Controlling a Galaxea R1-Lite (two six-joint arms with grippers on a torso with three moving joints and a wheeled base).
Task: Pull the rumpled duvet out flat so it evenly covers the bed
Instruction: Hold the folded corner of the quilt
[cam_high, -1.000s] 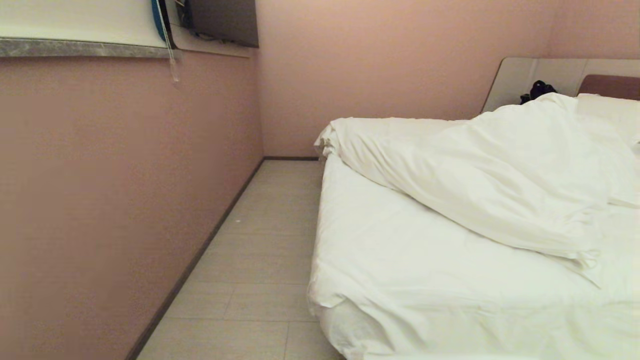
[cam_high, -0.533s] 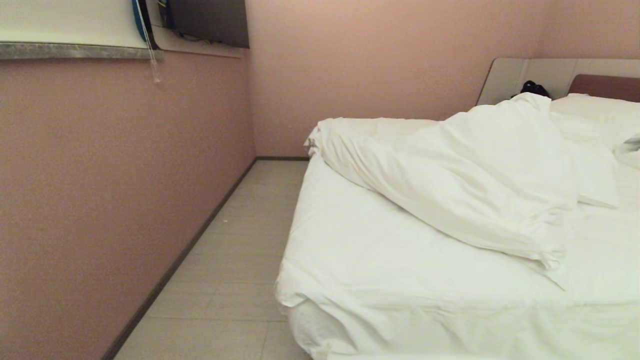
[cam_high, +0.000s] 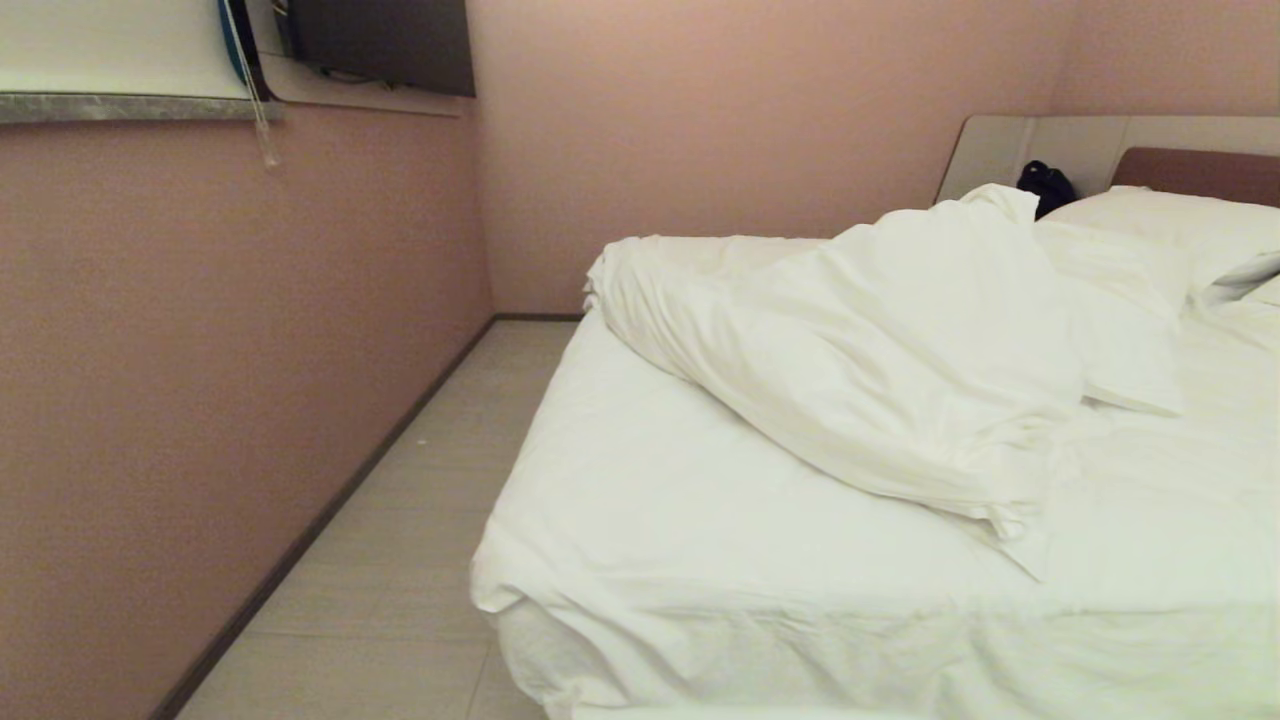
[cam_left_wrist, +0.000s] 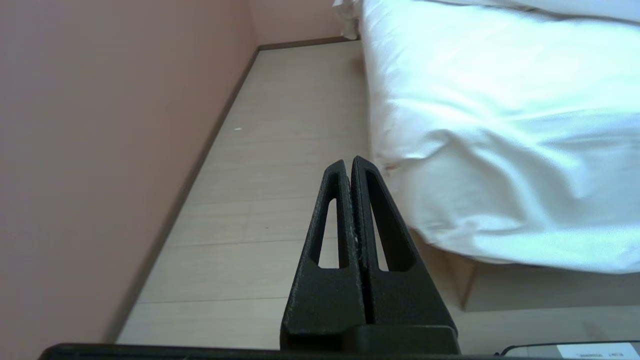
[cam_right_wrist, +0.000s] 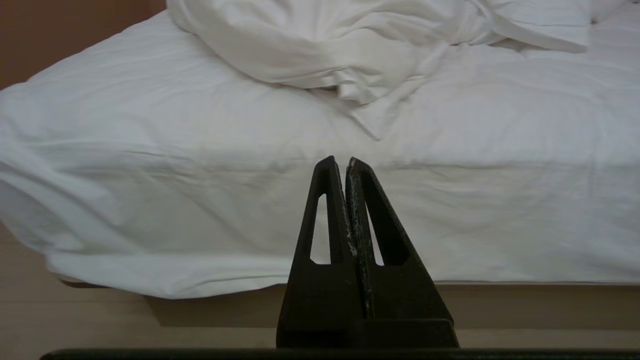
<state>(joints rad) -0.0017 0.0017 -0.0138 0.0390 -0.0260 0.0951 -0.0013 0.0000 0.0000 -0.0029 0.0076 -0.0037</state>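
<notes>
Your left claw (cam_left_wrist: 350, 162) and right claw (cam_right_wrist: 340, 162), both pressed shut and empty, sit short of the bed (cam_right_wrist: 200, 200); the duvet (cam_right_wrist: 325, 50) lies bunched beyond the right claw, awaiting approach.

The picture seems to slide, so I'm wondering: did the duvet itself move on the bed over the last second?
No. The duvet keeps its place against the bed and headboard; wall, floor and bed all slid left together, so the camera moved right, not the duvet.
</notes>
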